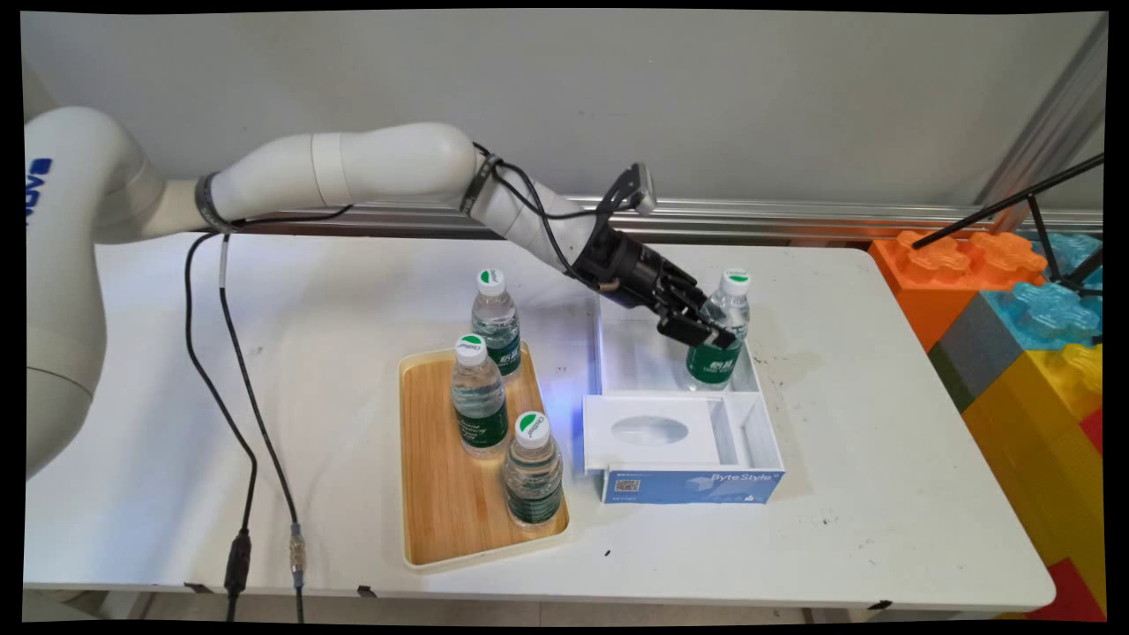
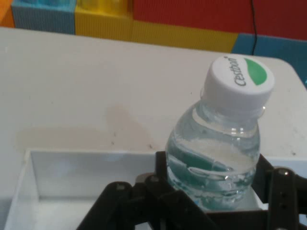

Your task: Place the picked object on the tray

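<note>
A clear water bottle (image 1: 728, 310) with a green label and a white cap stands in the far compartment of a white open box (image 1: 769, 434) at mid-table. My gripper (image 1: 706, 332) reaches in from the left and is shut on this bottle's body, one finger on each side. In the hand view the bottle (image 2: 216, 148) fills the space between the black fingers (image 2: 161, 167), with my gripper (image 2: 214, 171) over the box's white wall (image 2: 86, 165). The bottle leans slightly to the right there.
A wooden tray (image 1: 432, 520) left of the box carries three more water bottles (image 1: 481, 397). The box's near part holds a white insert with an oval recess (image 1: 649, 430). Big coloured toy blocks (image 1: 1014, 309) and a black stand (image 1: 1045, 207) are at the right. Black cables (image 1: 238, 397) hang at the left.
</note>
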Robot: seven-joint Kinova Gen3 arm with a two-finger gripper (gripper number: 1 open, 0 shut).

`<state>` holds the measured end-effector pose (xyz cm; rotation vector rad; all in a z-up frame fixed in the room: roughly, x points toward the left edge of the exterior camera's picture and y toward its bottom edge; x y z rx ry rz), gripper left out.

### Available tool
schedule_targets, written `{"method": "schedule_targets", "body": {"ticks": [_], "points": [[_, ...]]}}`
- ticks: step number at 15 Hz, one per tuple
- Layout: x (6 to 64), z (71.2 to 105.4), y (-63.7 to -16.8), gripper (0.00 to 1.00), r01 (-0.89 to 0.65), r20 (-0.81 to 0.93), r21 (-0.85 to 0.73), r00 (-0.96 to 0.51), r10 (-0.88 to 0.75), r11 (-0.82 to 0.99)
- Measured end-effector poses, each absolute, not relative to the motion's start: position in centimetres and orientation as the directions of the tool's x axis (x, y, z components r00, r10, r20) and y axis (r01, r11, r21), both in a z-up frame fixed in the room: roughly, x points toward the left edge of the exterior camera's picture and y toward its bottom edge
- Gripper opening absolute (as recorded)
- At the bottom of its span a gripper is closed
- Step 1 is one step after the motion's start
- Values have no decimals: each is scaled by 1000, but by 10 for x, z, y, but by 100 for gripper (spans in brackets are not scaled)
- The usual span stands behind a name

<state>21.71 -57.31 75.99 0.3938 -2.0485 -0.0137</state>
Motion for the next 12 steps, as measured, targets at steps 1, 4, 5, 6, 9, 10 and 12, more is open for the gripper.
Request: {"method": "schedule_targets", "body": {"ticks": [1,4,5,6,9,10,12], "points": [[218,767,-573,0,-271,856,174,-433,-282,947],[223,787,-570,0,-275,867,176,-412,-281,945],[224,793,-570,0,-275,870,177,-406,-281,945],[225,797,-570,0,-276,872,177,-402,-281,945],[232,814,-569,0,-284,878,178,-387,-283,942],[236,822,-568,0,-288,880,179,-381,-284,941],[242,837,-566,0,-296,883,184,-369,-290,937]]}}
